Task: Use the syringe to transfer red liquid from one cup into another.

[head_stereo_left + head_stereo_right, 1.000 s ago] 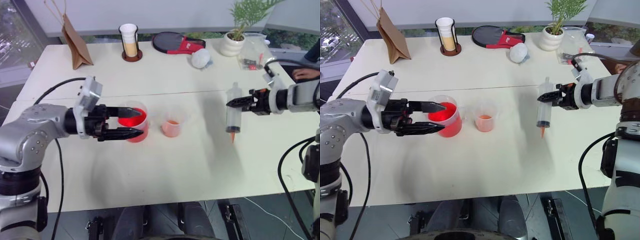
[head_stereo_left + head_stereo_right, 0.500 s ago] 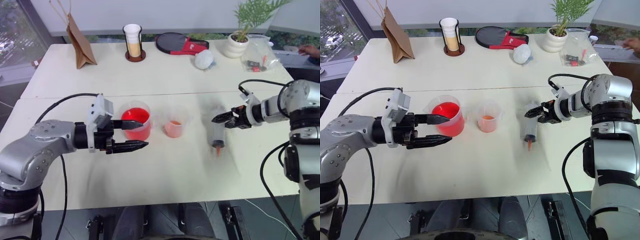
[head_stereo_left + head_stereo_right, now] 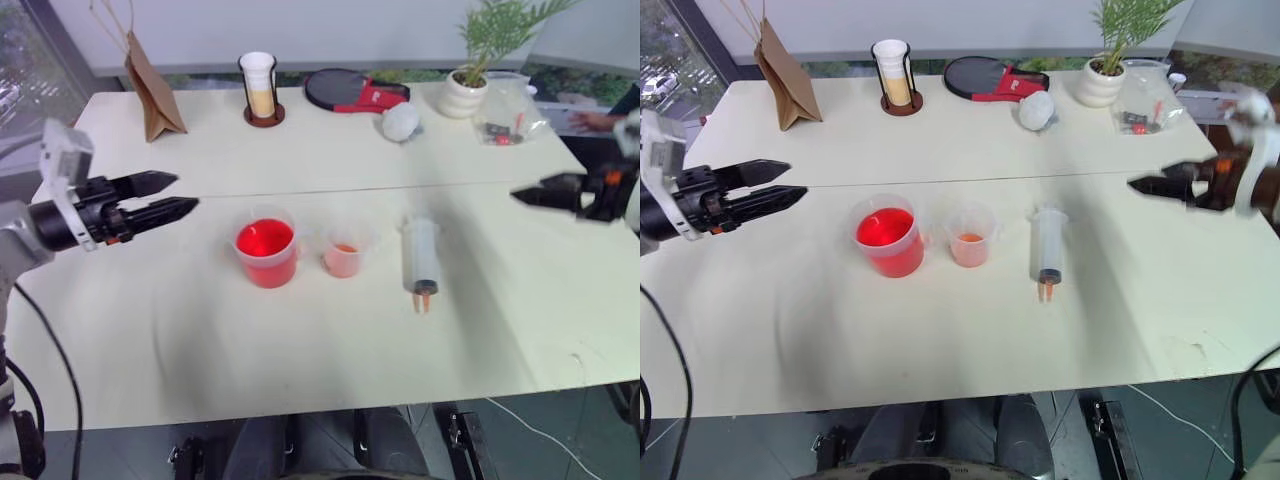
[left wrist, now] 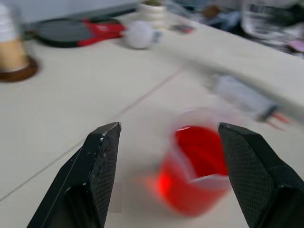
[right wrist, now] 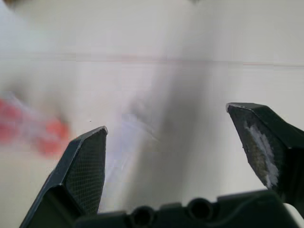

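With both grippers parted and empty, the transfer looks finished; the syringe lies flat on the table, well left of the right gripper; the smaller cup and the red-filled larger cup stand well right of the left gripper; probably nothing remains but retreat; the syringe's barrel looks empty.

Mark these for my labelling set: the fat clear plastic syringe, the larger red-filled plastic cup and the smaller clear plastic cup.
Fat clear plastic syringe [image 3: 1048, 245]: right eye view, barrel middle.
Larger red-filled plastic cup [image 3: 886, 252]: right eye view, front wall.
Smaller clear plastic cup [image 3: 969, 247]: right eye view, lower wall.
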Available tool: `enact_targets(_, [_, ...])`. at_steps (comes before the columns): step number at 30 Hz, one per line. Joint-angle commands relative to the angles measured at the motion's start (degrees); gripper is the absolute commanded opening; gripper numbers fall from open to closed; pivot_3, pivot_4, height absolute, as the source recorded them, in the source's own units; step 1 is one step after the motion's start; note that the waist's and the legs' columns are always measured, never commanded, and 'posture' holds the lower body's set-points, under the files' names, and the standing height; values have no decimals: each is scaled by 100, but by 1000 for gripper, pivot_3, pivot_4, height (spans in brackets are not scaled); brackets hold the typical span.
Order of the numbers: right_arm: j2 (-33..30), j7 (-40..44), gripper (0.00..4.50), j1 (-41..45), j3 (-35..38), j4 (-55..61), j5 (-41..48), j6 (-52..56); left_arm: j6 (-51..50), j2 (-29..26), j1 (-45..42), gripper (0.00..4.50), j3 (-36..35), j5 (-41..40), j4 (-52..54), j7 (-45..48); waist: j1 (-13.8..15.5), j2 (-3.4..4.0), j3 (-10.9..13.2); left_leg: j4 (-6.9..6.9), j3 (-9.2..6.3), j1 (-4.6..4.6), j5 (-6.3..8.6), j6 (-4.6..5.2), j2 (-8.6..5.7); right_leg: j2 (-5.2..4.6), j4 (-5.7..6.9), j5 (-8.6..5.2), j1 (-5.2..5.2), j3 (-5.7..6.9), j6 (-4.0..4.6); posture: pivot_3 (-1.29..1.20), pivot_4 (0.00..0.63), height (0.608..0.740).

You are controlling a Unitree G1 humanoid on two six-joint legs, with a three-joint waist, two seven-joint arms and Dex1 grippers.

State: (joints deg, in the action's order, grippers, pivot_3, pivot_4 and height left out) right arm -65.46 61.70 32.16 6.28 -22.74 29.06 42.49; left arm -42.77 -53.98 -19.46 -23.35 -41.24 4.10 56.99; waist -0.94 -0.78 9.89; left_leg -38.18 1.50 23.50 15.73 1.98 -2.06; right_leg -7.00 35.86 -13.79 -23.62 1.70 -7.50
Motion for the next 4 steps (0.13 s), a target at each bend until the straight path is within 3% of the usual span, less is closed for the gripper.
enact_targets(1, [175, 71, 4437, -723, 546, 23, -136, -821, 445, 71, 554, 3351, -167, 318, -272, 65, -7, 14, 6, -1, 10, -11, 2, 4, -1, -7, -15, 0, 8, -4, 1, 0, 150, 740])
enact_targets(4, [496, -166, 4437, -1344, 941, 389, -15, -924, 472, 308, 1054, 3351, -239, 306, -149, -92, -3, 25, 9, -5, 15, -15, 2, 3, -1, -15, -13, 0, 7, -9, 1, 0, 150, 740])
